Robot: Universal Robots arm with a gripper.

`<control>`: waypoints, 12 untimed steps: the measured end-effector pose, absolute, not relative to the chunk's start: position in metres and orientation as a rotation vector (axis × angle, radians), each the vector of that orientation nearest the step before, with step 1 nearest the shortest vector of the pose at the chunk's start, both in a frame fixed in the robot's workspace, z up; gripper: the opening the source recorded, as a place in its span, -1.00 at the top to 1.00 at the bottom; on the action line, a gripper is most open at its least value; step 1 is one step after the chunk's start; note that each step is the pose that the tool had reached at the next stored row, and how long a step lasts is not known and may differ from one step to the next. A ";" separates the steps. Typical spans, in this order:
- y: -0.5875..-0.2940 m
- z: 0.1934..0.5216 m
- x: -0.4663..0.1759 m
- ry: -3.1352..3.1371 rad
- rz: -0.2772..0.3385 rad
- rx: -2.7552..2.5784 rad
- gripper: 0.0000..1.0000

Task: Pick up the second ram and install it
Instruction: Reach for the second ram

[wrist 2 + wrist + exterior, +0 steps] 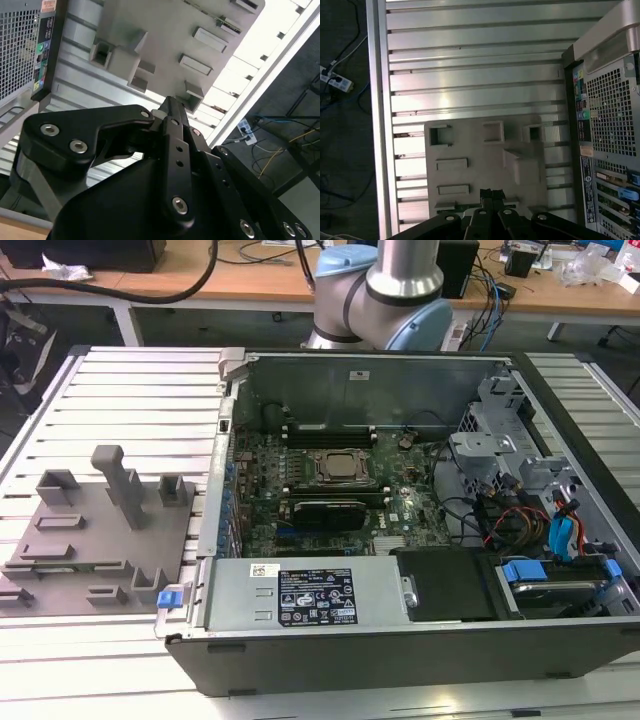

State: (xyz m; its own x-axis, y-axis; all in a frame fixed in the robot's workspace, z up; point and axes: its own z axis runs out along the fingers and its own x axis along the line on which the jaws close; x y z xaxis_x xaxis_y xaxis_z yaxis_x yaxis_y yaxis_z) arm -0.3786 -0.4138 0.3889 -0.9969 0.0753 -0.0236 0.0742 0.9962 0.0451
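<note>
The arm's gripper (491, 193) is hanging above the grey fixture tray (470, 145), its fingertips pressed together with nothing visible between them. In the exterior view the tray is lying at nine o'clock of the open computer case (420, 640). A thin greenish strip (228, 24) in one tray recess may be the second ram, though that is uncertain. A clean pick likely means spreading the fingers, squaring them to the stick's long edges and descending straight.
</note>
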 end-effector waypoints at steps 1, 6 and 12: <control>-0.422 0.389 -0.379 3.113 0.069 0.117 0.79; -0.454 0.387 -0.380 3.113 0.049 0.116 0.79; -0.455 0.387 -0.380 3.113 0.049 0.116 0.79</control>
State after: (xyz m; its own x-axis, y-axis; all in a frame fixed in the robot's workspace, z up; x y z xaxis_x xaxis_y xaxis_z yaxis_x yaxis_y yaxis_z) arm -0.3800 -0.4548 0.3870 -0.9969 0.0750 -0.0247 0.0742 0.9967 0.0323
